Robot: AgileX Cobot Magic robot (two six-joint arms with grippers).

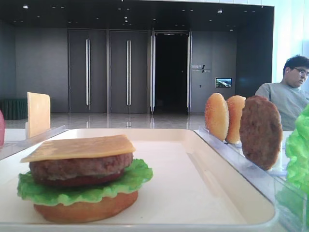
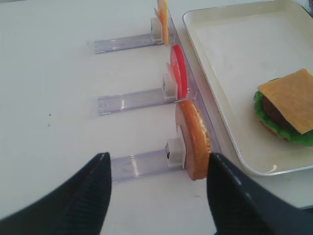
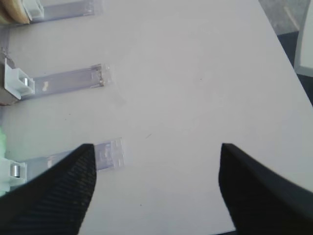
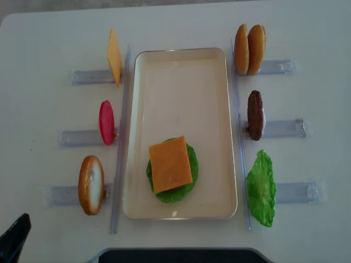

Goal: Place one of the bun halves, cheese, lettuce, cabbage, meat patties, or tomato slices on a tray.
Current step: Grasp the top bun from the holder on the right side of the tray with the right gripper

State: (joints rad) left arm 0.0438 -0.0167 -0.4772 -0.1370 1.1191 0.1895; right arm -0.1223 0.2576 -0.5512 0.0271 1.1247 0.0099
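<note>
Hovering spread and empty, the left tool (image 2: 156, 191) is positioned nearer; the bun half (image 2: 194, 139) is seen just ahead, upright on edge.

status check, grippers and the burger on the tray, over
Both grippers open, empty: left, right. Stack on tray topped with cheese over patty, lettuce. Bun top on rack, path clear.

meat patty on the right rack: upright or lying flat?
Upright. The meat patty stands on edge in the clear rack; the low front view shows its round face.
</note>
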